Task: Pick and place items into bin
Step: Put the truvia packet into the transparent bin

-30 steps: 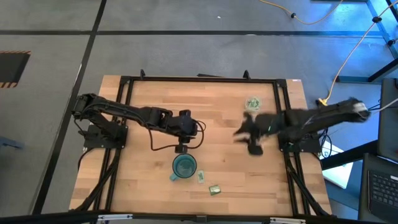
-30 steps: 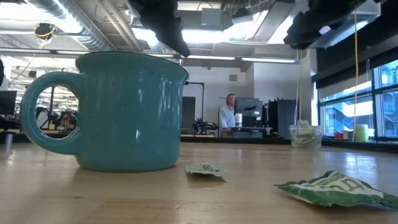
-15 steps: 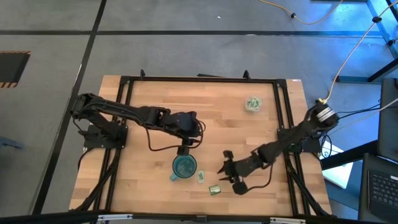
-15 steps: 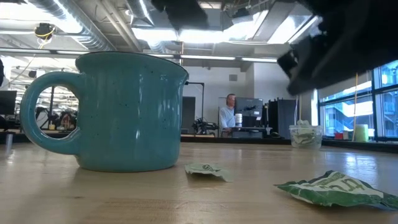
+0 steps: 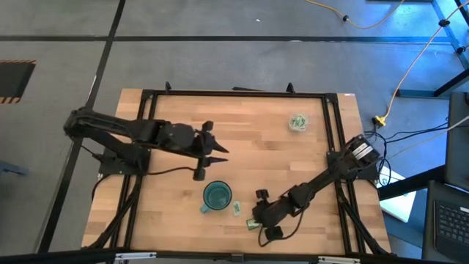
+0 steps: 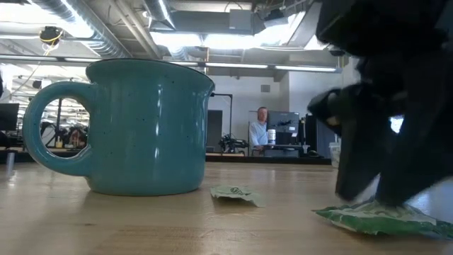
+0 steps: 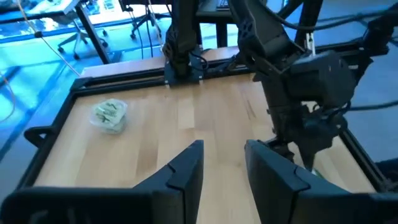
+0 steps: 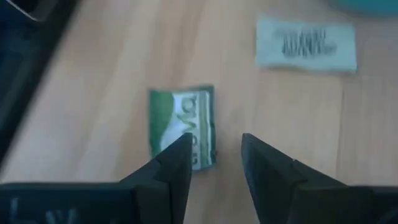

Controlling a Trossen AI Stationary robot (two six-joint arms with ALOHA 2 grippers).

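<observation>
A dark green packet (image 8: 183, 127) lies flat on the table near the front edge; it also shows in the low view (image 6: 382, 218). My right gripper (image 8: 214, 146) is open and low over it, fingers pointing down, one on the packet's edge side and one beside it (image 6: 371, 177). A pale green packet (image 8: 306, 45) lies flat beside the teal mug (image 5: 217, 196). The bin, a small translucent cup (image 5: 297, 122) with packets inside, stands at the far right. My left gripper (image 5: 218, 144) is open and empty, left of centre, far side of the mug. My right gripper stands with its open fingers (image 6: 350, 180) down at the dark green packet's edge (image 8: 202, 134), coming from above. I cannot tell whether a finger touches the packet. The packet lies flat on the table.
The teal mug (image 6: 141, 127) stands upright close to both loose packets. A black frame (image 5: 333, 132) runs along the table's edges. My left wrist view shows the cup (image 7: 110, 115) and my right arm (image 7: 305, 106) across bare wood.
My right gripper has swung from the far right, near the cup, toward the near edge and left, and come down over the dark green packet. My left gripper has risen from above the mug.
</observation>
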